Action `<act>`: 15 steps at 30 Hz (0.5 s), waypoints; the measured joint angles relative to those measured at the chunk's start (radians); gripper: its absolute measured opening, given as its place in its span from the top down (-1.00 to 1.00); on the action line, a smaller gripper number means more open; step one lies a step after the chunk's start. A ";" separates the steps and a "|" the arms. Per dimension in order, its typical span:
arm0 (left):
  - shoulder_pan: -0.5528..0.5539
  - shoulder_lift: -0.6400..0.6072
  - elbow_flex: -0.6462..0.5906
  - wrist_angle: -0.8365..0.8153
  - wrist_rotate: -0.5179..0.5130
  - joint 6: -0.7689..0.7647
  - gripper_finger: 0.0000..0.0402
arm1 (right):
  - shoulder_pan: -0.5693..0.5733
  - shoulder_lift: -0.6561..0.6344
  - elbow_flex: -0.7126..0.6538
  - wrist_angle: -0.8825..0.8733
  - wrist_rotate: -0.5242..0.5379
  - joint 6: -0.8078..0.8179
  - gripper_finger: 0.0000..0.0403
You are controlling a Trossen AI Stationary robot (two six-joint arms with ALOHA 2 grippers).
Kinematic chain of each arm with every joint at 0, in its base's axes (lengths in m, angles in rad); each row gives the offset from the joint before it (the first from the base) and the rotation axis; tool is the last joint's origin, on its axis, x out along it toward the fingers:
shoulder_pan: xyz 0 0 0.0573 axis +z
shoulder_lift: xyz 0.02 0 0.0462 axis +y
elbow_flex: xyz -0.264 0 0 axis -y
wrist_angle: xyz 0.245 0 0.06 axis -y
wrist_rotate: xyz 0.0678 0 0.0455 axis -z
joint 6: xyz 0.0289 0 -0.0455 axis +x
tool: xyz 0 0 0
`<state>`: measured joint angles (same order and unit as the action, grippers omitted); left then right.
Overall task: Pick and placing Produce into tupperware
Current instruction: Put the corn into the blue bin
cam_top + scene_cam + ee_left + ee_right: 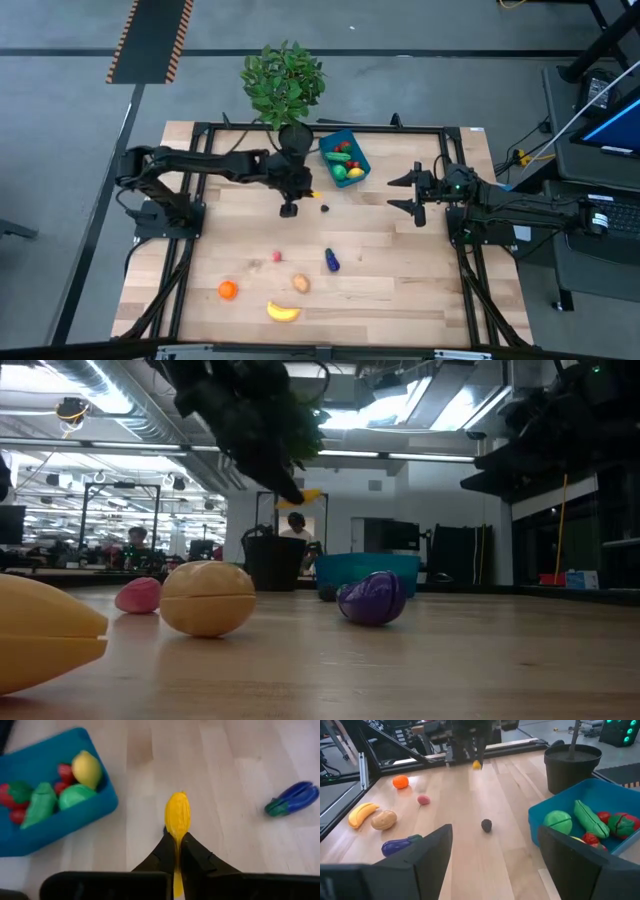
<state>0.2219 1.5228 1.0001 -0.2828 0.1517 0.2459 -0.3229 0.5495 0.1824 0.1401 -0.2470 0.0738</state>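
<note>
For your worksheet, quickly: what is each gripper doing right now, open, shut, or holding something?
Left gripper: shut on a small yellow toy vegetable, lifted near the blue container.
Right gripper: open, holding nothing.

Evenly lit from ceiling strips glaring in low view; soft shadows on table [400, 270]; near banana [40, 635] blurred.
</note>
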 joint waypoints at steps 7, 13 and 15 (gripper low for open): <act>0.012 -0.049 -0.160 0.296 0.195 -0.034 0.94 | -0.001 -0.003 -0.028 0.024 0.001 -0.024 -0.45; 0.012 -0.048 -0.300 0.632 0.210 -0.113 0.96 | -0.001 -0.003 -0.028 0.034 0.001 -0.024 -0.45; 0.012 -0.048 -0.329 0.730 0.210 -0.133 0.93 | -0.001 -0.003 -0.028 0.034 0.001 -0.024 -0.45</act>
<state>0.2337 1.4746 0.6715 0.4472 0.3618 0.1126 -0.3237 0.5465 0.1543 0.1745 -0.2462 0.0498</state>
